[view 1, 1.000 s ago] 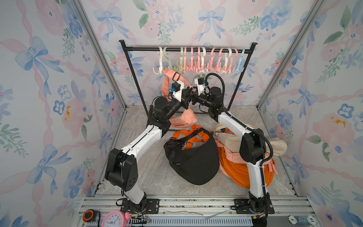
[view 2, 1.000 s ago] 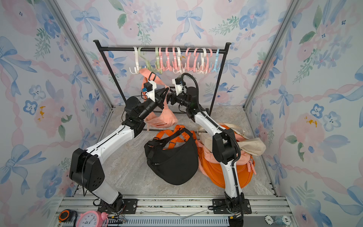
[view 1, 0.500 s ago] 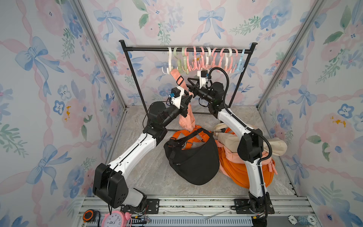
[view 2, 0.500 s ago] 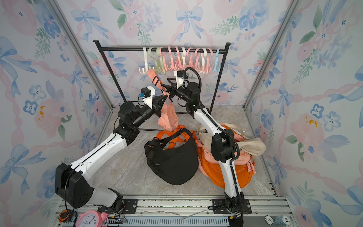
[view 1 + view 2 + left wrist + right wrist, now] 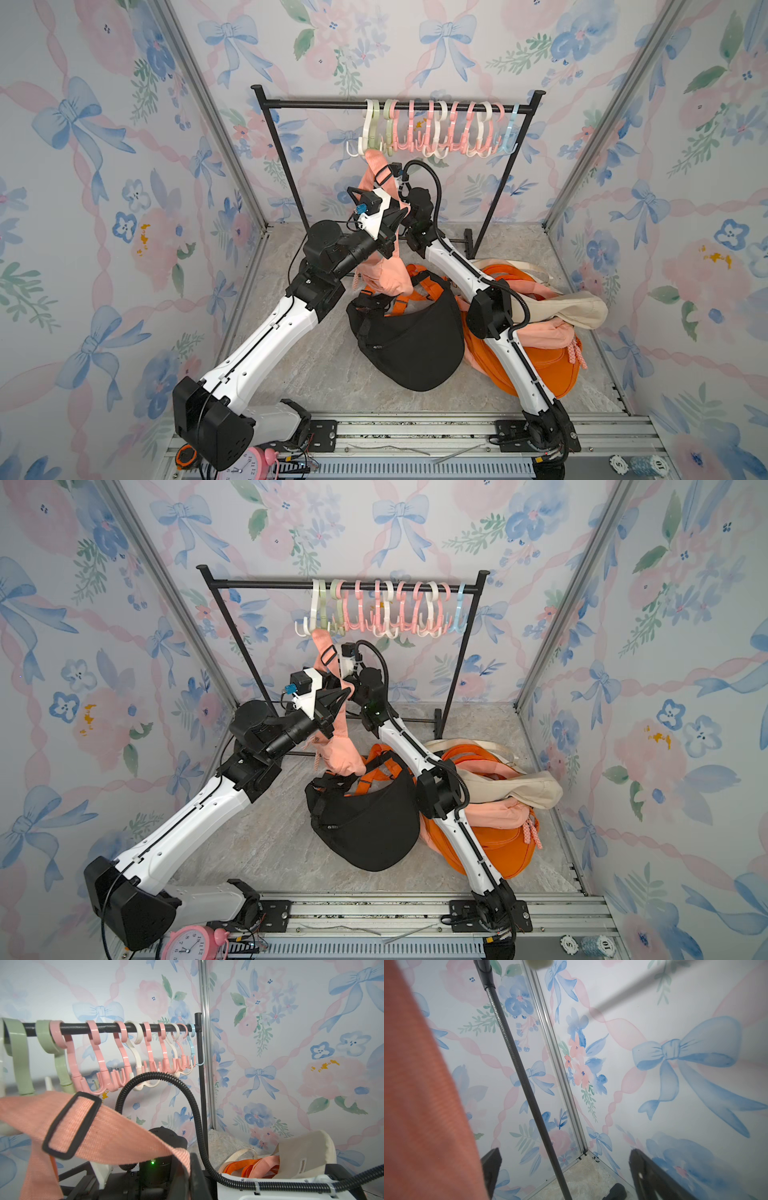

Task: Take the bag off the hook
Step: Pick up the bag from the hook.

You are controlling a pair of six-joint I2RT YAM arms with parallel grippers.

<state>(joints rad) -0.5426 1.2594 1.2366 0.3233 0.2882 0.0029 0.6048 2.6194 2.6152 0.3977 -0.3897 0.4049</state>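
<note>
Pinching the peach bag's (image 5: 386, 276) strap (image 5: 375, 166), the left gripper (image 5: 401, 212) has dragged its white hook (image 5: 358, 145) rightward along the rail (image 5: 316, 104), loop seemingly still caught; the right gripper (image 5: 563, 1156) gapes empty.

Rack (image 5: 286, 174) stands along the worktop's (image 5: 324, 374) back edge, hooks (image 5: 440, 129) crowding the right half of its rail (image 5: 316, 104); a bag (image 5: 384, 274) hangs beneath the leftmost hooks, while other bags (image 5: 415, 349) lie heaped toward the right edge.

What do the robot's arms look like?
The left arm and right arm are white with black joints. A blue plug sits by the black left claw. A ribbed black cable runs along the right arm; the right claw has black fingers.
</note>
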